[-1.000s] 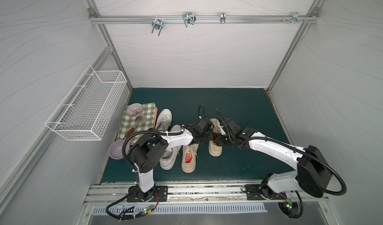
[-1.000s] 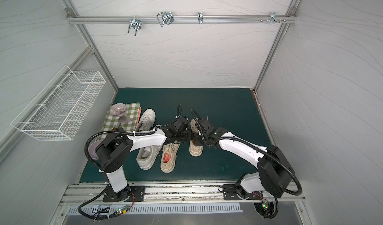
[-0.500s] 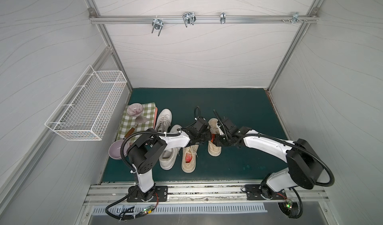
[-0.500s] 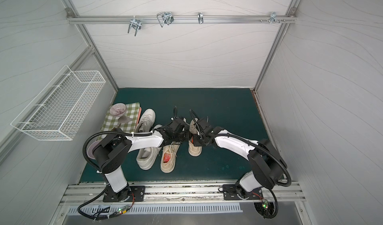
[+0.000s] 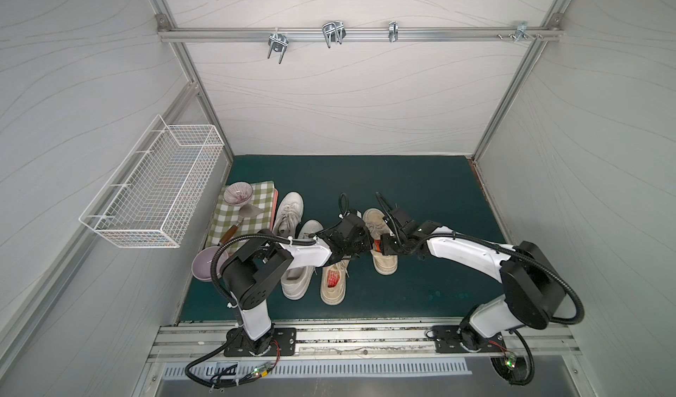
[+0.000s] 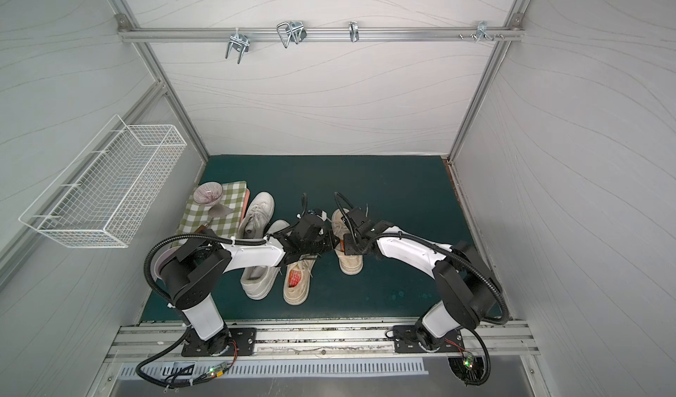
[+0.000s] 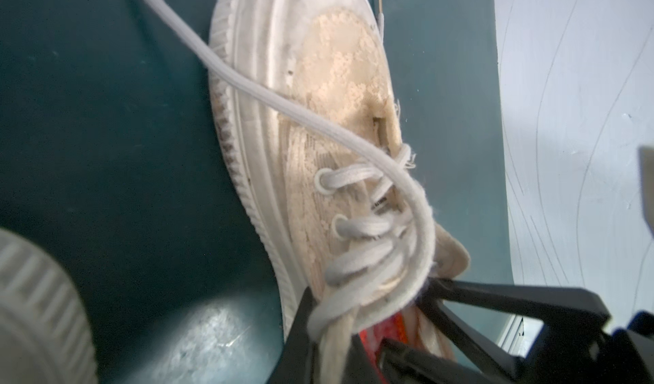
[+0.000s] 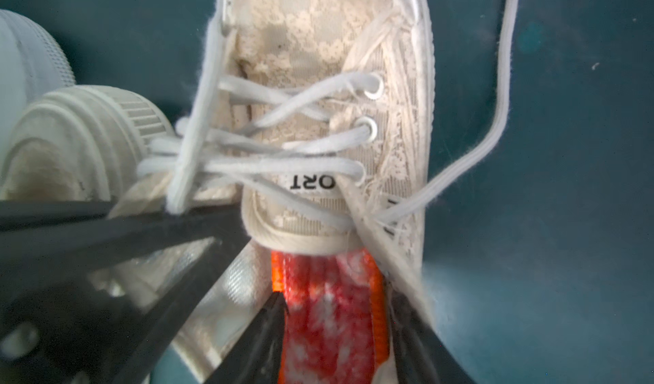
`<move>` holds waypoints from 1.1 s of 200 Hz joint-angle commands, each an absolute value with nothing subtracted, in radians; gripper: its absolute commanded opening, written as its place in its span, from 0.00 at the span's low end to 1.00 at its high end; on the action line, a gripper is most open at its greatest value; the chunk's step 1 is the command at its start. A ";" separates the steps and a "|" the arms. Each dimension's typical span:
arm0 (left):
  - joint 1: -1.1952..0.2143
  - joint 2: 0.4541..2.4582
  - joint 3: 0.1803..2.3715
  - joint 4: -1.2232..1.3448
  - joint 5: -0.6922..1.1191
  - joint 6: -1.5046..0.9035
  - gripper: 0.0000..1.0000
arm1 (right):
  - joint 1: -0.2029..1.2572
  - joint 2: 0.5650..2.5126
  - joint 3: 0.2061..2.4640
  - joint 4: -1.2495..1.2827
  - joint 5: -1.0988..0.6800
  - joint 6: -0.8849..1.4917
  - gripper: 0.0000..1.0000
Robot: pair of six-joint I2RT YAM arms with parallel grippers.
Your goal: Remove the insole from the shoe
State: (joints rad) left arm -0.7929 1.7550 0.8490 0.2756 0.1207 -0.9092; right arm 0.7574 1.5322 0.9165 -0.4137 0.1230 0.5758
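The beige laced shoe (image 5: 383,264) lies right of centre on the green mat in both top views, toe pointing away. Its red-orange insole (image 8: 329,315) lies inside, under the tongue. My left gripper (image 7: 329,322) is shut on the shoe's side wall by the laces, on its left side (image 5: 365,247). My right gripper (image 8: 332,293) reaches into the opening from the right (image 5: 382,247). It is open, with one finger at each long edge of the insole. The insole's front is hidden under the tongue.
A second beige shoe (image 5: 333,283) with a red insole lies just left and nearer. Two white sneakers (image 5: 298,267) sit further left, beside a checked cloth (image 5: 252,216) with a bowl (image 5: 238,194). A lilac bowl (image 5: 205,269) and a wire basket (image 5: 153,183) are at the left wall.
My left gripper has closed onto the shoe's side wall. The right gripper's jaws have spread wider inside the shoe opening. My left wrist has crept slightly left and nearer, away from the shoe's toe.
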 commanded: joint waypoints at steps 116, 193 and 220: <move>-0.816 1.701 0.725 0.485 0.136 -0.997 0.00 | 0.809 1.842 1.037 -0.658 0.281 0.561 0.62; -0.819 1.681 0.714 0.520 0.130 -1.001 0.00 | 0.813 1.960 1.052 -0.640 0.256 0.583 0.41; -0.821 1.683 0.720 0.511 0.126 -1.002 0.00 | 0.812 1.950 1.041 -0.628 0.261 0.591 0.29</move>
